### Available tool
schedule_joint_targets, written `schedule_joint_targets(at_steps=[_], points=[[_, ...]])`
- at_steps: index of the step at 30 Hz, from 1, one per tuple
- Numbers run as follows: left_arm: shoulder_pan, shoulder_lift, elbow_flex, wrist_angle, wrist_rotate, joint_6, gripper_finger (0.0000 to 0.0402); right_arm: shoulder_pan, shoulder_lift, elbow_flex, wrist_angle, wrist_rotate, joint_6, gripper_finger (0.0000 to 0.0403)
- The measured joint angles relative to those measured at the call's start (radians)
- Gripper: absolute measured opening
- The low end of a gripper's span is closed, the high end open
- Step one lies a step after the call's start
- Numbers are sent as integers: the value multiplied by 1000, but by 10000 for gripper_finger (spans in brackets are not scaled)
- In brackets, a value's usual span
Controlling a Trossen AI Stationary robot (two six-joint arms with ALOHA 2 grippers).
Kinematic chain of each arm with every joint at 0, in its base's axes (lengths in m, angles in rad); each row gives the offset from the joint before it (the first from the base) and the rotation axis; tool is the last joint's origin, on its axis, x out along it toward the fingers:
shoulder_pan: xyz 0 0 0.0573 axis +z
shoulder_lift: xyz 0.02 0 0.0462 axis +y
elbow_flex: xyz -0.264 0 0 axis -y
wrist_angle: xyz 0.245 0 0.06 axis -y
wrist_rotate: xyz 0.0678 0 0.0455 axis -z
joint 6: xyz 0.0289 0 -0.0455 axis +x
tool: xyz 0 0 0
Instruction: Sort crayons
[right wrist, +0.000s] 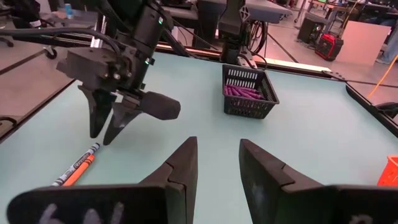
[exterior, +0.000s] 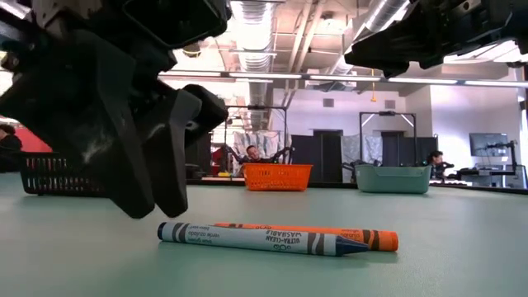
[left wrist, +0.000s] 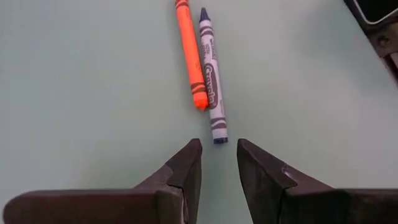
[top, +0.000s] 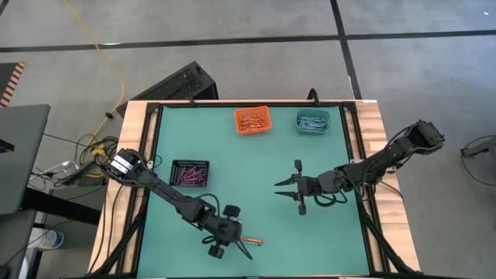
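A: Where's the left end effector point(left wrist: 214, 163)?

B: Hovering just short of two crayons lying side by side, touching, on the tabletop point(top: 178, 143): an orange crayon point(left wrist: 190, 56) and a blue crayon point(left wrist: 211, 78). Its fingers are parted and hold nothing.

A: How should it take one?

B: Line up over the blue one's near end and close on that alone, or the orange will probably drag along. Then it likely goes to the teal bin point(top: 312, 122).

A: And the right end effector point(right wrist: 217, 165)?

B: Open, empty, waiting over mid-table.
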Motion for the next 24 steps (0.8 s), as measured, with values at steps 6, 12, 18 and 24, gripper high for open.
schedule_joint_targets(at_steps=[6,12,18,24], points=[[0,0,-41,90,0,3,91,0,0,0,0,0,-1,118],[0,1,-45,118,-1,5,91,0,0,0,0,0,-3,118],[-1,95,-42,237,39,-29,91,-1,0,0,-1,0,-3,118],[24,123,-40,225,124,-84,89,-2,0,0,-4,0,0,118]])
